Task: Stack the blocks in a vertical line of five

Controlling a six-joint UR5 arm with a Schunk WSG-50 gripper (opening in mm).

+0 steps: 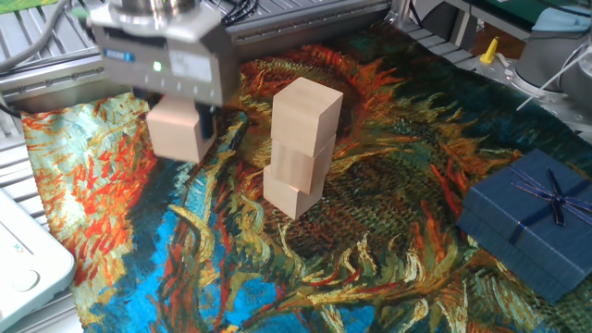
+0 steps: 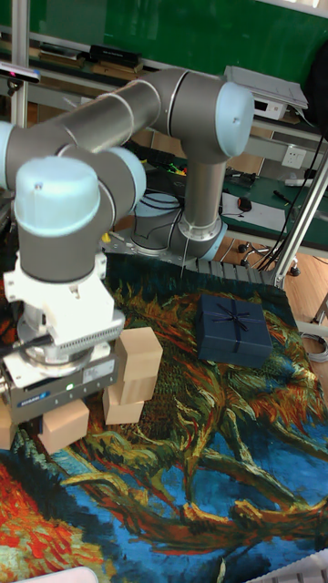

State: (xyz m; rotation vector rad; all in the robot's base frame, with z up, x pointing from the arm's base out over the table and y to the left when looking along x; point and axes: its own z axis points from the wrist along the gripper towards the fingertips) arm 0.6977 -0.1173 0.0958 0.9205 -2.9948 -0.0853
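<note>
A stack of three pale wooden blocks (image 1: 301,148) stands on the painted cloth, each one slightly twisted against the one below; the tall fixed view shows this stack (image 2: 135,372) beside the gripper body. Left of it, my gripper (image 1: 176,129) is shut on a fourth block (image 1: 174,131), which hangs clear above the cloth. The held block (image 2: 66,424) shows below the gripper (image 2: 66,419) in the tall fixed view too. A pale wooden edge (image 2: 5,424) peeks out at the left border, mostly hidden.
A dark blue ribboned gift box (image 1: 532,222) sits at the right on the cloth (image 1: 370,268). A white device (image 1: 23,264) lies off the cloth's left edge. Metal framing and cables run along the back.
</note>
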